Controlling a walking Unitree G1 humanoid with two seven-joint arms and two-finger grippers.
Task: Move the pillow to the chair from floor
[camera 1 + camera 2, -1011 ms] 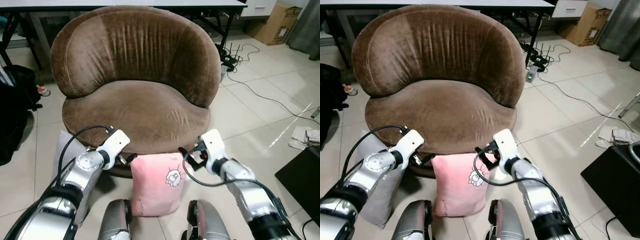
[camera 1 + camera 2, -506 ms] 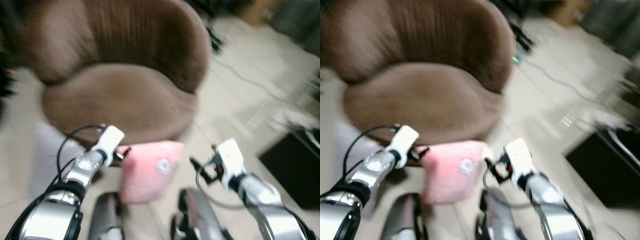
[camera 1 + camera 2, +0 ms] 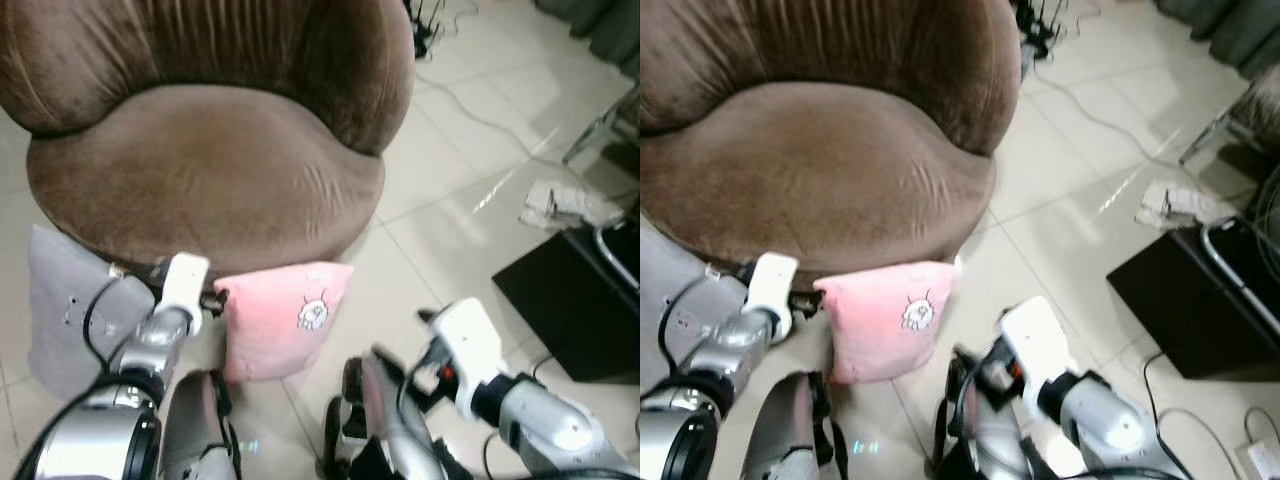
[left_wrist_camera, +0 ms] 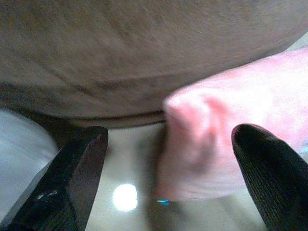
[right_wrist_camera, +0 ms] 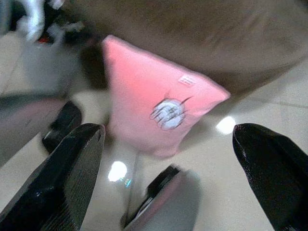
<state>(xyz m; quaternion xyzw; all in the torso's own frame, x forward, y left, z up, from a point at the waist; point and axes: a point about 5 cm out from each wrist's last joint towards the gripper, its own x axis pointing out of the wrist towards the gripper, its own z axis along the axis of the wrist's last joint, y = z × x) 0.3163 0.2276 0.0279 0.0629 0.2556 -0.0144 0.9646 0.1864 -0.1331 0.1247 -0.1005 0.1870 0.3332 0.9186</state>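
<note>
I see the pink pillow standing on the tile floor, leaning against the front of the brown chair. It has a little cartoon face on it. A grey pillow leans on the chair too, on my left side.

My left arm is bent and stretched forward, low down. The left gripper is right at the pink pillow's top corner, by the chair's bottom edge. Its two black fingers are spread wide apart, and the pillow corner sits between them. They are not squeezing it.

My right arm is pulled back and low, off to the right of the pillow. The right gripper points at the pillow from a little way off. Its fingers are wide apart too and hold nothing.

A black box and a crumpled cloth sit on the floor to the right.
</note>
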